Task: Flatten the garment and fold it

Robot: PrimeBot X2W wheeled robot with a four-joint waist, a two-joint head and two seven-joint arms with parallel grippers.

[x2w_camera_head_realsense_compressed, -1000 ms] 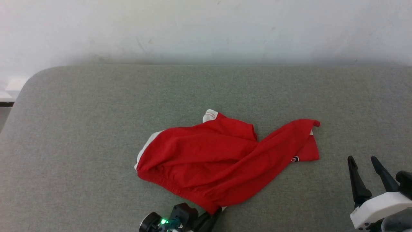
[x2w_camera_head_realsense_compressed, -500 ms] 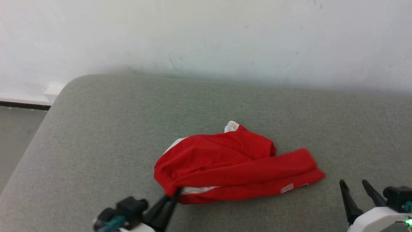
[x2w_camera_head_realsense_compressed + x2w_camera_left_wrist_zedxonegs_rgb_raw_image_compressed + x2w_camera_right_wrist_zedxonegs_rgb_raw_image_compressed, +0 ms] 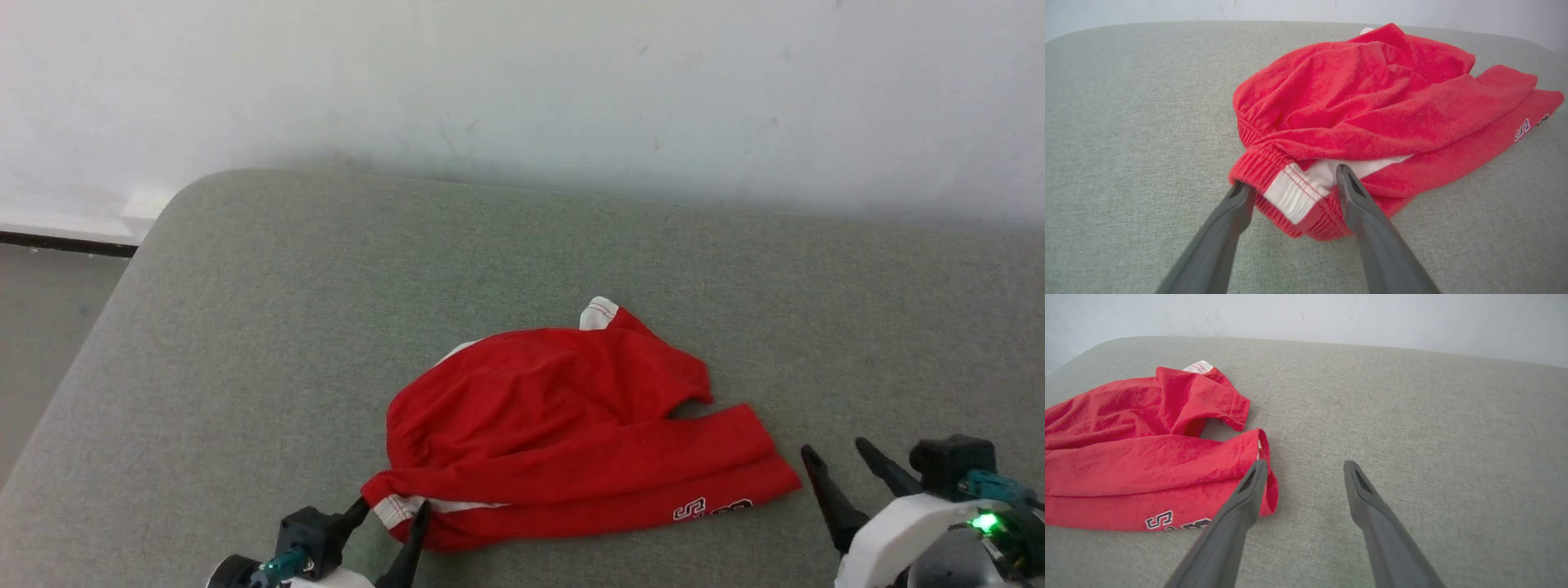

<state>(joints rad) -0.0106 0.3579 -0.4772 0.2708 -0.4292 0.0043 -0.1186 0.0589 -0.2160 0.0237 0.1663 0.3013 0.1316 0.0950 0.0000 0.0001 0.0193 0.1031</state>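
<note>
The garment (image 3: pixel 563 433), red shorts with white trim, lies crumpled on the grey cushion (image 3: pixel 245 327); it also shows in the left wrist view (image 3: pixel 1372 102) and the right wrist view (image 3: pixel 1139 457). My left gripper (image 3: pixel 390 514) is open at its near left corner. In the left wrist view the left gripper (image 3: pixel 1290 179) straddles the gathered waistband with its white stripe, jaws wide apart, not pinching. My right gripper (image 3: pixel 833 457) is open just right of the garment's leg end. In the right wrist view the right gripper (image 3: pixel 1302 467) has its left finger over the hem, its right finger over bare cushion.
A pale wall (image 3: pixel 522 82) runs behind the cushion. The cushion's rounded left corner (image 3: pixel 175 192) drops to a floor strip (image 3: pixel 41 327) at far left. Bare cushion extends right of the garment and behind it.
The left gripper dragged the waistband corner leftward, then opened and let it go. The garment is now bunched more compactly. The head camera turned, shifting the whole view.
</note>
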